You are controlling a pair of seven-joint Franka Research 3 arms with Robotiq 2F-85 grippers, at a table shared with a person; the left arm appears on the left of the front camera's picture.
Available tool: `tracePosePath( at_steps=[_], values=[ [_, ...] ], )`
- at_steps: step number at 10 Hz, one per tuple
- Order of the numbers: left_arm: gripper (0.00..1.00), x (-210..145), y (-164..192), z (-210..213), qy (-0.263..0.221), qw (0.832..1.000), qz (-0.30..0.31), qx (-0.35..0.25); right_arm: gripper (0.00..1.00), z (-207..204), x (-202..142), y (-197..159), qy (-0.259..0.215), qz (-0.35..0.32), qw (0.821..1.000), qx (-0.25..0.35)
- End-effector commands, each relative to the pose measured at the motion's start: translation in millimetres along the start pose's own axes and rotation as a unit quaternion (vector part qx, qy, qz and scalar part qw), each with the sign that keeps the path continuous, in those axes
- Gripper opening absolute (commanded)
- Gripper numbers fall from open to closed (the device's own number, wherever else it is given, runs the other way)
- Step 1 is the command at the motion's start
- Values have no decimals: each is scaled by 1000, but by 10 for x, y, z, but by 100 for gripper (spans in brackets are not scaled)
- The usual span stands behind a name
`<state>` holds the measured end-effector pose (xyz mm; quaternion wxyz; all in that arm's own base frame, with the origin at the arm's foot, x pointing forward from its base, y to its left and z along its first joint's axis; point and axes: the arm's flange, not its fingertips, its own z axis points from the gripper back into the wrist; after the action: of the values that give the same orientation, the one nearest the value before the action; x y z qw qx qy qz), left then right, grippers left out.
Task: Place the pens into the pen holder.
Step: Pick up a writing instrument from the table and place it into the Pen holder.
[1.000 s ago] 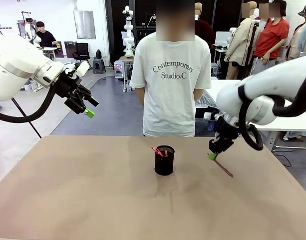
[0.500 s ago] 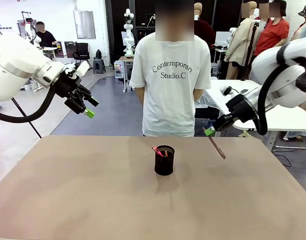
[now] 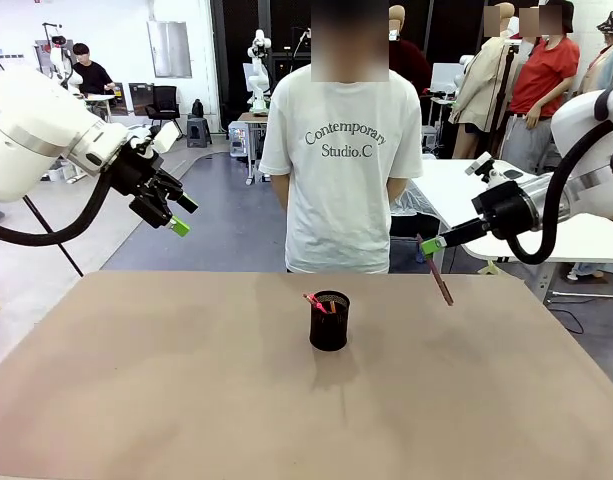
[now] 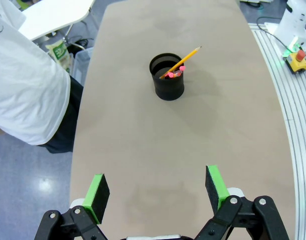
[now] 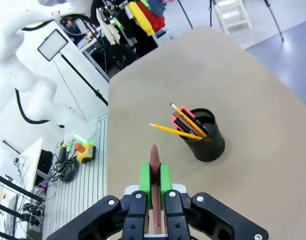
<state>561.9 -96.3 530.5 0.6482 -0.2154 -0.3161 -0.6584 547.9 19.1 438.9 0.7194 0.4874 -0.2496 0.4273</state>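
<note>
1. Near the middle of the table (image 3: 136,400), somewhat toward its far edge, stands the black mesh pen holder (image 3: 329,321), upright and well apart from both arms.
2. Inside the holder lean several of the pens, among them a yellow pencil (image 5: 173,131) slanting out over the rim, and a dark pen with a pink-red end (image 5: 185,120) beside it.
3. Above the table's far right edge, the right gripper (image 3: 429,244) is clamped on the dark red-maroon pen (image 3: 441,283), which hangs clear of the surface; in the right wrist view the pen's tip projects from between the green pads (image 5: 146,185).
4. High over the table's far left corner, the left gripper (image 3: 176,214) hovers with its jaws spread wide and nothing between them.
5. Across the far edge stands a person (image 3: 344,160) in a white T-shirt, not reaching toward the table.
6. Progress, as judged: several pens are stowed; another is lifted but not yet over the holder, so carrying it across and dropping it in remains.
</note>
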Motion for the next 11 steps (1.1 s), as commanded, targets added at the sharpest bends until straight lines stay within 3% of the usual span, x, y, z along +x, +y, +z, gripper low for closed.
tracePosePath(
  at_steps=[1, 5, 8, 11],
  values=[
    [100, 2, 0, 18, 1, 1000, 1, 3, 0, -8, -11, 38, 17, -18, 1000, 7],
    [100, 2, 0, 18, 1, 1000, 1, 3, 0, -17, -37, 0, 8, -6, 1000, 3],
    [100, 2, 0, 18, 1, 1000, 1, 3, 0, -92, 152, 20, -99, 93, 990, 44],
    [100, 2, 0, 18, 1, 1000, 1, 3, 0, -293, 304, 110, -147, 181, 969, 83]
  ],
)
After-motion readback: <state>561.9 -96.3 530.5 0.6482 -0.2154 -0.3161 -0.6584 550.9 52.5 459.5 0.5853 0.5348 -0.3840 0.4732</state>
